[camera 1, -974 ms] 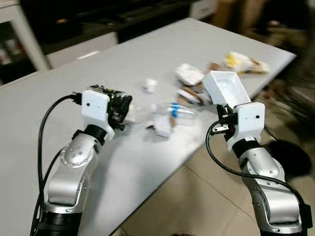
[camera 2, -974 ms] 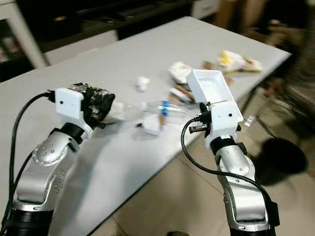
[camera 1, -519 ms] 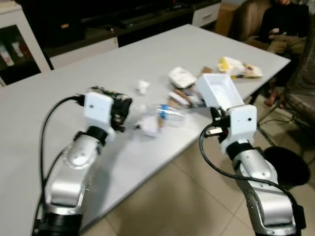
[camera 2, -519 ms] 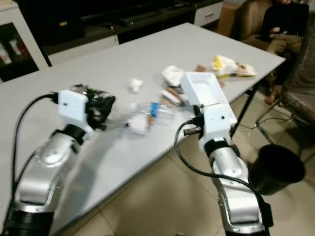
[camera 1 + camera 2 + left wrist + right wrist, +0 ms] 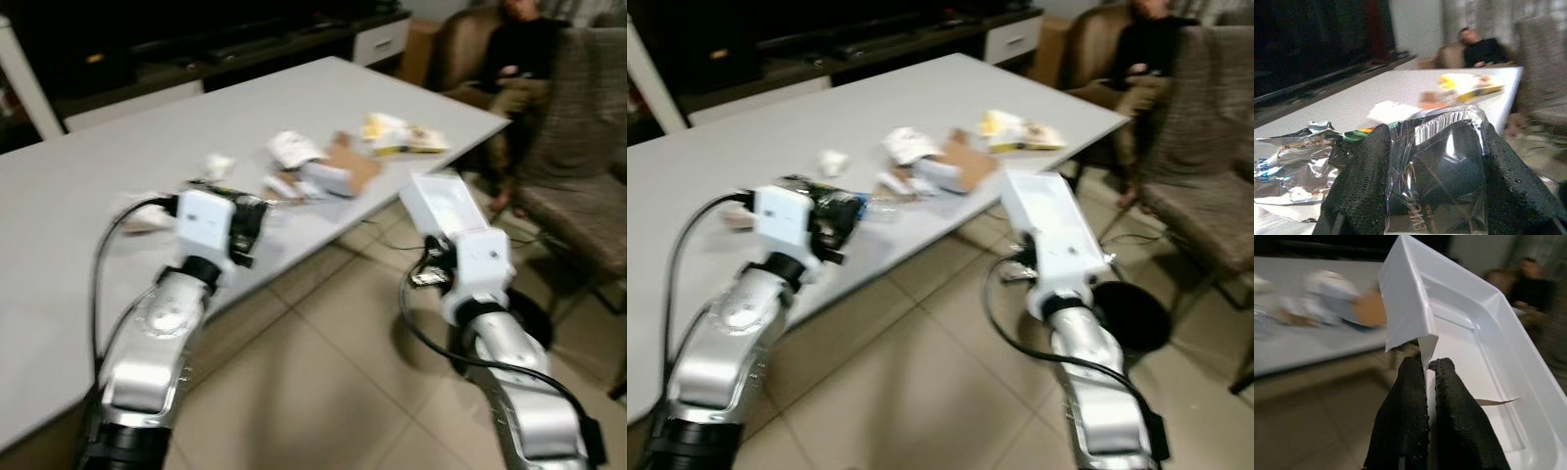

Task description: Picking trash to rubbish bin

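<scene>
Trash in both grippers | right gripper (image 5: 1426,369) jaws pinch white tray (image 5: 1484,362) wall above floor near black bin (image 5: 1132,313); light, stiff | left gripper (image 5: 1435,161) jaws clamp crinkly wrapper (image 5: 1442,156); soft, slippery | more litter on counter (image 5: 118,186)

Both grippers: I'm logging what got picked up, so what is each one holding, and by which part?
Left gripper clamps a crumpled dark snack wrapper across its middle. Right gripper pinches a white plastic tray by the edge of its rim.
</scene>
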Available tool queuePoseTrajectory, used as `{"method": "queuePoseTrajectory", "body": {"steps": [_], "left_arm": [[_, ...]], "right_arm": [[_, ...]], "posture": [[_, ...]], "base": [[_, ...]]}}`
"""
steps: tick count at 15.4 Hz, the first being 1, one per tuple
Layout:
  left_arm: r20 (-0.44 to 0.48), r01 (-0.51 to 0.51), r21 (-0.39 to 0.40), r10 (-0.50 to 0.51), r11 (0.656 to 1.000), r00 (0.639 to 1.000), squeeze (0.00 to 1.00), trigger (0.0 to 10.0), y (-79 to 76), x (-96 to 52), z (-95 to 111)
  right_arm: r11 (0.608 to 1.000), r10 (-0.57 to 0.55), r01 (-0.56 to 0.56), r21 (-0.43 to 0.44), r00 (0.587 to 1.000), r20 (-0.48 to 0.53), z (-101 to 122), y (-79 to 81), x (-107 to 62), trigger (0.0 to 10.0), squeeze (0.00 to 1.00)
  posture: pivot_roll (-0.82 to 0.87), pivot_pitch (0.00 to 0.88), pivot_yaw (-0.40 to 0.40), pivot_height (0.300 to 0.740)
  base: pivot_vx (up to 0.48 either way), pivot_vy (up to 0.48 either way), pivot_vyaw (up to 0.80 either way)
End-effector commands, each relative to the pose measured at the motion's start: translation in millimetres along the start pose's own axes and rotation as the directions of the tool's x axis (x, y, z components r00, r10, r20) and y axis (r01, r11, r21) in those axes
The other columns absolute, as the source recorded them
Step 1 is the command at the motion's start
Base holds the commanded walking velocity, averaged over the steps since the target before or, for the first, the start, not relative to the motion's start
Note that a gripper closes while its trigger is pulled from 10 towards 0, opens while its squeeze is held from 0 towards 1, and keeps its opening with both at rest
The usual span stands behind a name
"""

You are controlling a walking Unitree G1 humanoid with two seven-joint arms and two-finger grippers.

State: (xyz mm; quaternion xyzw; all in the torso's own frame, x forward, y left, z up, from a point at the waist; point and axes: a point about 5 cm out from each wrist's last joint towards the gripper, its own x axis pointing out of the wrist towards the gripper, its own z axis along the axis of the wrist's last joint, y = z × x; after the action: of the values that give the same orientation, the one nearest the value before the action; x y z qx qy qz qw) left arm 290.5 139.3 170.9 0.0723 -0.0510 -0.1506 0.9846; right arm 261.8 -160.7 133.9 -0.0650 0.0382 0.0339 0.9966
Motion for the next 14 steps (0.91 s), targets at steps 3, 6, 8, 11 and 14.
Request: {"method": "queuePoseTrajectory", "body": {"steps": [3,6,8,11,14], "left_arm": [[-0.026,-0.024,0.007,0.025,1.0,0.999,0.0,10.0,6.8,-3.2,-5.3],[-0.121,-0.005,-0.037,0.0,0.999,0.993,0.0,10.0,3.1,-3.8,-22.9],[-0.138,0.003,-0.04,-0.008,0.999,0.99,0.0,10.0,1.6,-4.9,-28.9],[-0.144,0.062,-0.014,-0.063,0.998,0.988,0.0,10.0,-6.0,-8.6,-37.3],[-0.151,0.113,-0.01,-0.113,0.994,0.982,0.0,10.0,-10.5,-13.6,-48.0]], "right_arm": [[1.0,0.012,-0.012,-0.005,1.0,0.01,1.8,7.8,0.6,10.0,0.0],[1.0,-0.007,0.006,-0.005,0.999,-0.034,-9.9,6.9,0.8,10.0,0.0],[0.999,-0.038,0.038,0.007,0.996,-0.075,-18.8,3.5,-0.4,10.0,0.0],[0.994,-0.089,0.097,0.039,0.981,-0.173,-39.4,-0.8,-3.0,10.0,0.0],[0.981,-0.15,0.174,0.087,0.962,-0.228,-58.9,-4.9,-8.4,10.0,0.0]], "posture": [[-0.06,0.0,0.032,0.74],[-0.06,0.0,0.037,0.74],[-0.06,0.0,0.033,0.74],[-0.06,0.0,0.037,0.74],[-0.07,0.0,0.04,0.74]], "base": [[0.0,-0.431,0.0],[0.0,0.48,0.0],[0.0,0.0,0.0],[0.0,0.0,-0.18],[0.0,0.0,-0.76]]}}
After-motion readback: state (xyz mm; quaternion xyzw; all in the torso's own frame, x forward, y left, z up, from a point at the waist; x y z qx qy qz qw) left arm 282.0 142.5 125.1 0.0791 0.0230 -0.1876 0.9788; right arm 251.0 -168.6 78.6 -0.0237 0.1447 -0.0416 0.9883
